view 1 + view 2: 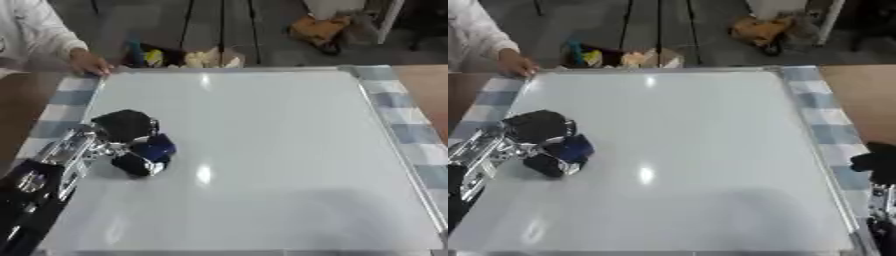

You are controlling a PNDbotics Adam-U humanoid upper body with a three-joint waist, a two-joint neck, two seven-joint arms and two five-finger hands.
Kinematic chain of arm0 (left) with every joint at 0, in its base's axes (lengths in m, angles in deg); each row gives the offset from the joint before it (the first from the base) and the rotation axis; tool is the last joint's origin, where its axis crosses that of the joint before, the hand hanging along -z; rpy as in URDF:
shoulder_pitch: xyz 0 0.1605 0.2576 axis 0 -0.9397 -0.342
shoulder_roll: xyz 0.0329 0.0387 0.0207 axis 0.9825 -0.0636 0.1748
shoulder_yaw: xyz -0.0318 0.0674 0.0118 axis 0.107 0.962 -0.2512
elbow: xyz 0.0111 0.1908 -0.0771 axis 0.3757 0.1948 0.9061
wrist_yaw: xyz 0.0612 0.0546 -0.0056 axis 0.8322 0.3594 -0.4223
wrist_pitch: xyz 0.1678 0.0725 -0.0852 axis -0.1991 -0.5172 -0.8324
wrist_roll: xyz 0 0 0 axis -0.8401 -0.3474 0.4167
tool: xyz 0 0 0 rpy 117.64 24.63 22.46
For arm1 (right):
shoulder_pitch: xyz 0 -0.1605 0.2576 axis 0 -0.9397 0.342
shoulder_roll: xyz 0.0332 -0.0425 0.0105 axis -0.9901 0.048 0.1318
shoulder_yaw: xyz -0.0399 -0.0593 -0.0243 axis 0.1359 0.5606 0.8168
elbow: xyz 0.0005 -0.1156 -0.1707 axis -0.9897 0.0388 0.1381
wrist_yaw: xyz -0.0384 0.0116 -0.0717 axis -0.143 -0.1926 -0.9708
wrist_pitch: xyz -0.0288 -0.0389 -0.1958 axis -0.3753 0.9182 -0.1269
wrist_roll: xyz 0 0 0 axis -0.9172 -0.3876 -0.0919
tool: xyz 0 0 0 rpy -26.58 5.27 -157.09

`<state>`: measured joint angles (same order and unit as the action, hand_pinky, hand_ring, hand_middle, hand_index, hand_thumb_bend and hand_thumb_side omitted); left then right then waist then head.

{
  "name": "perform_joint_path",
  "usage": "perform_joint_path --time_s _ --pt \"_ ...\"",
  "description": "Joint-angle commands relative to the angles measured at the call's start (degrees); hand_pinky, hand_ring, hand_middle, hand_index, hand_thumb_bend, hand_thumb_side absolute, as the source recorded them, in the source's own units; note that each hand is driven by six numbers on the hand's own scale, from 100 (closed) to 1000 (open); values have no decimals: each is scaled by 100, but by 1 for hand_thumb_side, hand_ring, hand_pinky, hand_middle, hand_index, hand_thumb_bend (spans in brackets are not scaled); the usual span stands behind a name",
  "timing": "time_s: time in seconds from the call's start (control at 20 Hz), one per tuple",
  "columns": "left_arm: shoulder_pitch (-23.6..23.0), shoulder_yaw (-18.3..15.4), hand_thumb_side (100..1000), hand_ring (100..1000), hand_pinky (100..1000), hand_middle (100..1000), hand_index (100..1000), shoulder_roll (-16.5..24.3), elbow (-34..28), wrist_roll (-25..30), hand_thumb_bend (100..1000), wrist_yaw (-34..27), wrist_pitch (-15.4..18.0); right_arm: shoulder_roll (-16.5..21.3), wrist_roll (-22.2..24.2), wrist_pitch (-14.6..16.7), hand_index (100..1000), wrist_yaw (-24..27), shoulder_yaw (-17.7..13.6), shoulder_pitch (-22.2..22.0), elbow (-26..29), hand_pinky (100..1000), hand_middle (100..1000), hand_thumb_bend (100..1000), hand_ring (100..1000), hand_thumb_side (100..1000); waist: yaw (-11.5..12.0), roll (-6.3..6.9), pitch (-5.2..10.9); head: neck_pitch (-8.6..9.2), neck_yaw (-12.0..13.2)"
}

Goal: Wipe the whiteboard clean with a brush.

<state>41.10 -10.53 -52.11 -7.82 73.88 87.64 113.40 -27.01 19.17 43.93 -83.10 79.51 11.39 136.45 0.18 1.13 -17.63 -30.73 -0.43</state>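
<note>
A large white whiteboard (262, 150) lies flat over the table and its surface shows no marks. My left hand (127, 131) rests on its left side, with curled fingers round a dark blue brush (156, 150) that touches the board. The left arm comes in from the lower left corner. My right hand (877, 162) shows only in the right eye view, at the right edge just off the board; its fingers look dark and bunched, and their pose is unclear.
A person's hand (90, 64) in a white sleeve rests on the board's far left corner. A blue-and-white checked cloth (411, 132) lies under the board. Beyond the far edge, a box of coloured items (184, 57) sits on the floor.
</note>
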Motion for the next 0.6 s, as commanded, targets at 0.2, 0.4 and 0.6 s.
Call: perform_joint_path --time_s 0.2,0.4,0.6 --pt "-85 143 765 485 449 292 436 -276 -416 307 100 -212 63 165 -54 21 677 35 -35 -16 116 478 426 100 533 668 92 15 157 -82 -135" --pt "-212 137 763 485 446 292 436 -483 -677 480 100 -235 45 213 -69 13 677 58 -45 -35 116 479 426 100 533 670 170 40 201 -117 -223" --pt "-304 241 763 486 445 294 438 -537 -832 561 100 -186 102 245 -74 -1 677 82 -51 -43 116 479 426 100 533 671 217 64 230 -174 -220"
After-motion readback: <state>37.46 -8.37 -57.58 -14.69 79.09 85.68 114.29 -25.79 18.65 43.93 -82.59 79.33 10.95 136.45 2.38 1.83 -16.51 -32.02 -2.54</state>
